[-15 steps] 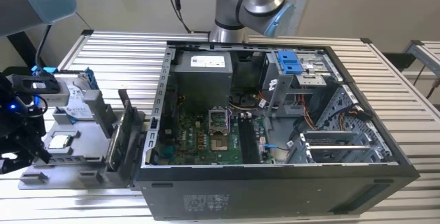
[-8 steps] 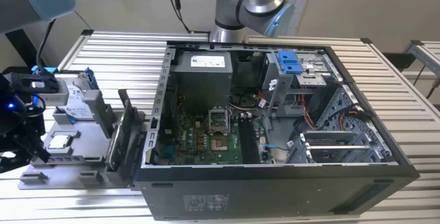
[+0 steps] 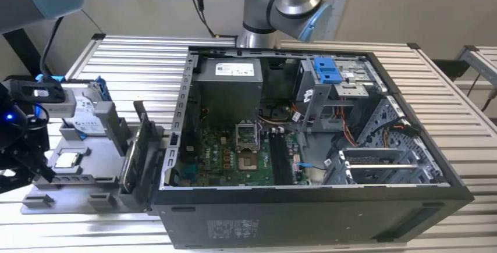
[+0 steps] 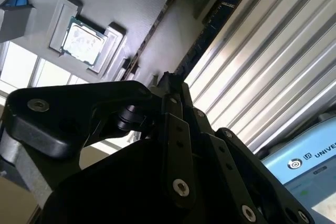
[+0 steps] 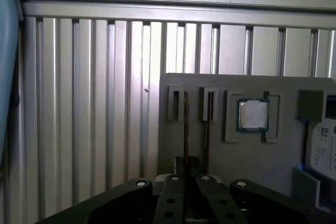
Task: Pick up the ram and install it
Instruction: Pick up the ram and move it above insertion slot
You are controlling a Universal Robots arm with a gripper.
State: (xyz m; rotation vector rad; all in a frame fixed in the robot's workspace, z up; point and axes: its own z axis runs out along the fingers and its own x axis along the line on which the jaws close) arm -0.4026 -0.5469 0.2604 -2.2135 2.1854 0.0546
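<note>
The ram (image 4: pixel 210 24) is a dark thin stick held on edge in my gripper above the grey holder (image 5: pixel 173 85). In the first wrist view the ram (image 5: pixel 185 116) runs from beside its empty slot down to my fingertips. My black gripper (image 4: pixel 172 85) has its fingers pressed together on the stick's near end. In the exterior view the gripper (image 3: pixel 43 174) is low over the front end of the holder (image 3: pixel 93 177), at that view's far left. A second stick (image 5: pixel 208 116) sits in the slot beside the first.
The holder also carries a square silver processor (image 5: pixel 253 115) and a hard drive (image 3: pixel 78 122) in a blue bracket. Dark boards (image 3: pixel 144 142) stand on edge between holder and open computer case (image 3: pixel 311 218). The green motherboard with its long memory slots (image 3: pixel 280 154) lies inside.
</note>
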